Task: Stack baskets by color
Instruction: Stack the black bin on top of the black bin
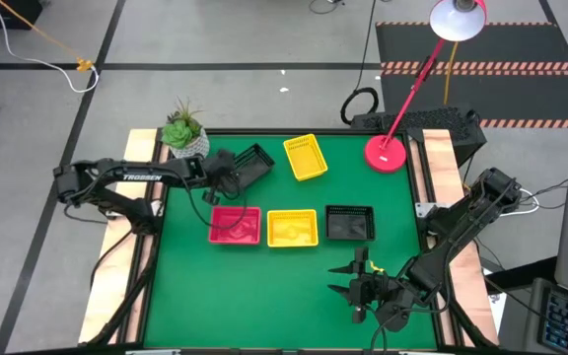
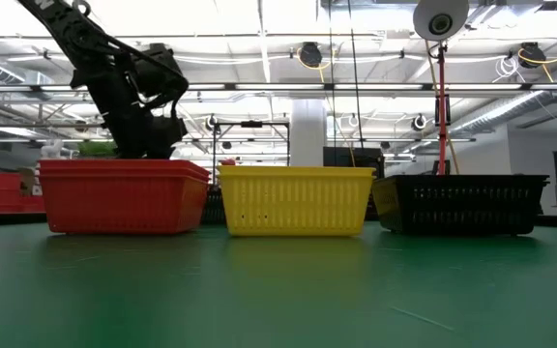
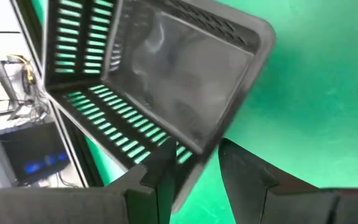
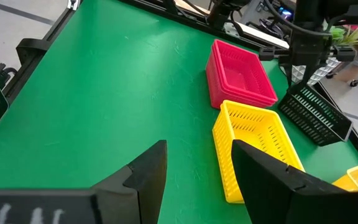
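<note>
- You have three stacks standing in a row across the middle of the table (image 1: 264,296): the red stack (image 1: 235,225), the yellow stack (image 1: 293,228) and the black stack (image 1: 349,223).
- How many baskets sit in each stack you cannot tell from above; the right wrist view shows the red one as at least two nested.
- Two baskets are not yet stacked: a loose black basket (image 1: 253,164) and a loose yellow basket (image 1: 306,157), both toward the far edge.
- Your left gripper (image 1: 227,176) has the loose black basket by its rim, one finger inside the wall and one outside, the jaws narrowed onto it; the basket hangs tilted beside the plant pot (image 1: 185,135).
- Your right gripper (image 1: 359,281) waits near the front right of the table, jaws apart and holding nothing.
- What is left, by my reading: carry this black basket to the black stack, then nest the yellow one on the yellow stack.
</note>
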Tool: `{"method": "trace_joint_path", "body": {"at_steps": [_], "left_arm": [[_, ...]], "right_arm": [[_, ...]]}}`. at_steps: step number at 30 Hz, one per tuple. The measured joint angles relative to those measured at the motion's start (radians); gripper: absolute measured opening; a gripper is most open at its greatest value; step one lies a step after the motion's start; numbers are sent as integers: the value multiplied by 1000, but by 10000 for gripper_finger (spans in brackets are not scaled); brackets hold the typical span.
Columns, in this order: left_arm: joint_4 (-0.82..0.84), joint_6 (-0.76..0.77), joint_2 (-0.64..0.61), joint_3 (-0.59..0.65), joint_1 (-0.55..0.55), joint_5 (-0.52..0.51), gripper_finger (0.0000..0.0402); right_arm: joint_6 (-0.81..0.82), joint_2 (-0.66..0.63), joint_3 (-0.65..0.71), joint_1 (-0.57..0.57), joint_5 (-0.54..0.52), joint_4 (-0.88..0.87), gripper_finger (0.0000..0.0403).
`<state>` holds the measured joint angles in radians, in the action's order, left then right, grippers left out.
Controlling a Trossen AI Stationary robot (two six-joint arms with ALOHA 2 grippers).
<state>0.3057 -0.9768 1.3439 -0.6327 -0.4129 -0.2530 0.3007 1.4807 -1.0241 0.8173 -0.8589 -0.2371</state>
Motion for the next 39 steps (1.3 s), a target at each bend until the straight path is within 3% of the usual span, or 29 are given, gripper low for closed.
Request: {"method": "trace_joint_path", "body": {"at_steps": [11,17,25,32,39], "left_arm": [[-23,-36,-1,0,8,-2,10],[-32,-65,-17,0,57,-46,16],[-76,-100,-132,0,214,-161,12],[-185,-137,-265,-1,372,-228,6],[-234,-135,-303,-1,536,-257,4]], "right_arm": [[0,0,0,0,0,-3,173],[1,0,0,0,0,-3,173],[3,0,0,-11,-1,-3,173],[-24,0,0,-106,36,89,173],[-188,0,-86,-203,53,145,173]]}}
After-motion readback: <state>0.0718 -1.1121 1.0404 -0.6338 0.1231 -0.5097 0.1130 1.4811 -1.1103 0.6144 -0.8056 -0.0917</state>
